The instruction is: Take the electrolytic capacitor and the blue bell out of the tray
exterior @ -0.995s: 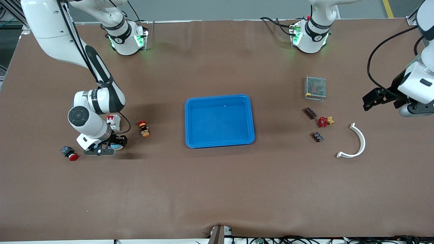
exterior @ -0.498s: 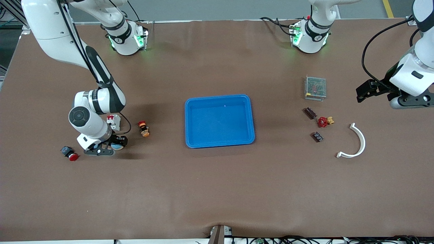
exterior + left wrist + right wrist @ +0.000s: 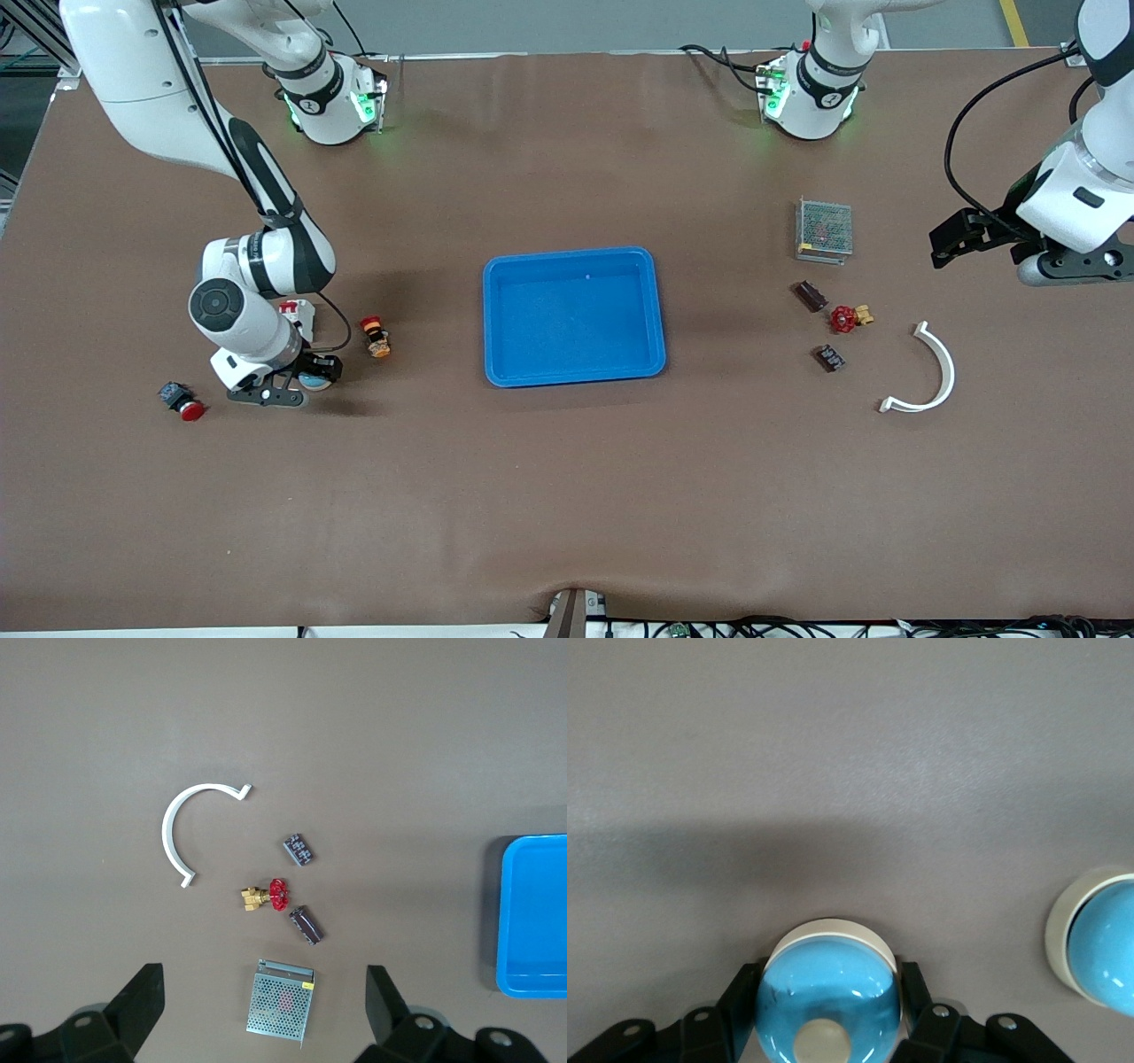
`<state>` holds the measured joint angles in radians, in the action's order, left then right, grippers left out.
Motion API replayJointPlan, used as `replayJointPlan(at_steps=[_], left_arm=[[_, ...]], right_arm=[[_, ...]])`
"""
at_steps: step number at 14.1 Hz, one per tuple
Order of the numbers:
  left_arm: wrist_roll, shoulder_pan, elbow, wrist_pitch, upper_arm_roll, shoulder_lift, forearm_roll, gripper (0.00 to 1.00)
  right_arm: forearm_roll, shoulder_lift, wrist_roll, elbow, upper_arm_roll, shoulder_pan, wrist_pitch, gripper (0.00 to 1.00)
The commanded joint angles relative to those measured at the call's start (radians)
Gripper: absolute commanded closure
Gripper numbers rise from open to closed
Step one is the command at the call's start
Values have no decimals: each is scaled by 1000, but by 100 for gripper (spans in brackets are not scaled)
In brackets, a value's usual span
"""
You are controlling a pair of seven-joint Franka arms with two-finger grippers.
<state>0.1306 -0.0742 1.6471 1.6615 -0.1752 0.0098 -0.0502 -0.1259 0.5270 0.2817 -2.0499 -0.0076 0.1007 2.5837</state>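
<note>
Bell [image 3: 829, 992] sits clamped in right end effector [image 3: 306, 383]; left end effector [image 3: 266, 1010] gapes, idle.

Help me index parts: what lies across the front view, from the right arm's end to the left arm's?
Red push button → bell, held by the right end effector → yellow-red button → blue tray → capacitor → white curved bracket.
</note>
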Motion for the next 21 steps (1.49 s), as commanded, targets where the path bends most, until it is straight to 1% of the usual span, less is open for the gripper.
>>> replayJointPlan(at_steps=[1, 3, 4, 5, 7, 9, 11, 12, 14, 17, 19, 21], left_arm=[[0, -1, 14, -19, 5, -22, 6, 0], [0, -2, 13, -28, 5, -25, 6, 0], [1, -3, 13, -28, 5, -24, 6, 0], [1, -3, 14, -28, 3, -22, 6, 0], [1, 1, 16, -28, 3, -19, 6, 0], [1, 1, 19, -28, 0, -19, 6, 0], [45, 2, 19, -29, -26, -13, 6, 0], [53, 2, 17, -28, -27, -11, 6, 0], [53, 5, 14, -26, -29, -8, 6, 0], [46, 1, 13, -25, -29, -2, 6, 0], [46, 2, 11, -22, -29, -1, 6, 0], [46, 2, 19, -22, -29, 6, 6, 0]], right_arm=[[3, -7, 22, -4, 28, -7, -20, 100], [3, -7, 24, -4, 28, -9, -20, 100], [9, -7, 34, 2, 28, -15, -23, 83], [12, -10, 65, 2, 28, -15, -34, 1], [11, -39, 70, 11, 28, -9, -88, 0], [12, -90, 65, 43, 31, -4, -213, 0], [12, -133, 63, 94, 38, 4, -350, 0], [14, -148, 68, 108, 38, 10, -385, 0], [15, -186, 79, 113, 38, 16, -410, 0], [15, -225, 126, 114, 37, 13, -412, 0], [14, -252, 99, 119, 31, 1, -425, 0], [14, -278, 19, 145, 31, -16, -483, 0]])
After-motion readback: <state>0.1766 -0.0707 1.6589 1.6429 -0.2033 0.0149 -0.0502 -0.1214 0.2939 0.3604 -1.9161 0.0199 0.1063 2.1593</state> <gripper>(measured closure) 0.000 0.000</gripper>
